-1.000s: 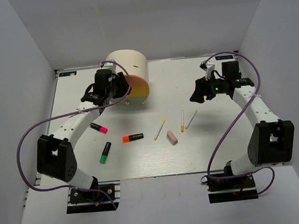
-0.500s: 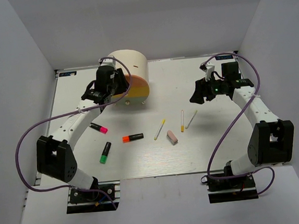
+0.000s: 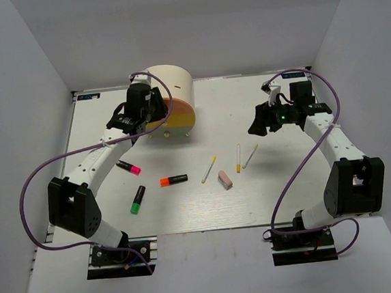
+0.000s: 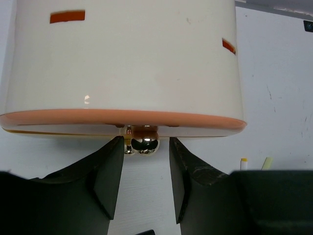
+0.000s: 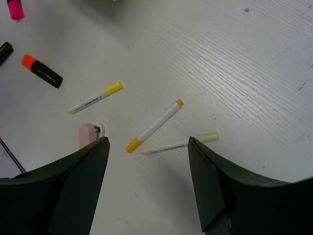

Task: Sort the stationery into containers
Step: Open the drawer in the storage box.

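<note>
Right gripper [image 5: 146, 142] spread; stick [image 5: 93, 98] print illegible.

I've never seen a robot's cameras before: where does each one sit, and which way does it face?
Top external: above and behind the arms, looking down at the white table; both arms show whole.
Left wrist: on the left arm, facing the cream cylindrical cabinet and its round gold knob; black fingers of the left gripper flank the knob.
Right wrist: on the right arm, looking down at three thin white yellow-tipped sticks; fingers of the right gripper frame them.
Shared: top and right wrist both show the sticks.
</note>
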You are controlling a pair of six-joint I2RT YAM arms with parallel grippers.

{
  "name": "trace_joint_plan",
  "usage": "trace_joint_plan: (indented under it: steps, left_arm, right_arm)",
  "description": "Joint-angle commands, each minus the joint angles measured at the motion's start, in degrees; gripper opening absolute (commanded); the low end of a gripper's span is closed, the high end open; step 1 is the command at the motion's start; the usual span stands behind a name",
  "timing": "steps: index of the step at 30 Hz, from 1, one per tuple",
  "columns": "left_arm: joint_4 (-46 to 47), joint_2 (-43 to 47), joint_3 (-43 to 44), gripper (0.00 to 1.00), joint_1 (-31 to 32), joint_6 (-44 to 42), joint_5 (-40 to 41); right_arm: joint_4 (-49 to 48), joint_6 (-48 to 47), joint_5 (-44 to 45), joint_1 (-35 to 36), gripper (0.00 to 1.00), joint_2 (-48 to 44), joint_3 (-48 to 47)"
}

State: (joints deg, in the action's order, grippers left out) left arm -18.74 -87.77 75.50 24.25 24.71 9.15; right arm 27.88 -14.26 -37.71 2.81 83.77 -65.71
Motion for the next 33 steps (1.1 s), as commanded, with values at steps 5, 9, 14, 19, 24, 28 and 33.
trace_joint_plan:
  steps: [5,9,14,19,24,28,33]
  left_arm:
    - [-1.7,-0.7,2.5,0.52,0.8,0.9,0.3]
    - [-1.7,-0.7,2.5,0.52,0.8,0.9,0.3]
    - [-1.7,-1.4,2.5,0.46,0.8,0.9,0.3]
    - [-1.1,-1.4,2.5,0.34,0.8,1.5,0.9]
    - [-0.5,-1.4,1.8,0.22,0.8,1.5,0.9]
    - [0.5,0.1,0.5,0.16,0.8,1.5,-0.2]
    - [0.5,3.0,-1.2,0.12,0.8,1.5,-1.4]
  right_arm:
    - [-1.7,-0.1,-0.8,0.1,0.72,-1.0,0.7]
    - [-1.8,-0.2,-0.8,0.2,0.72,-1.1,0.9]
    - [-1.8,-0.2,-0.6,0.1,0.72,-1.0,1.0]
    - [-2.0,-0.4,-0.6,-0.1,0.72,-1.2,1.4]
    - [-2.0,-0.4,-0.8,0.2,0.72,-1.5,1.5]
    - [-1.8,-0.3,-0.8,0.1,0.72,-1.4,1.8]
    - [-2.0,-0.3,-1.0,0.1,0.72,-1.3,1.9]
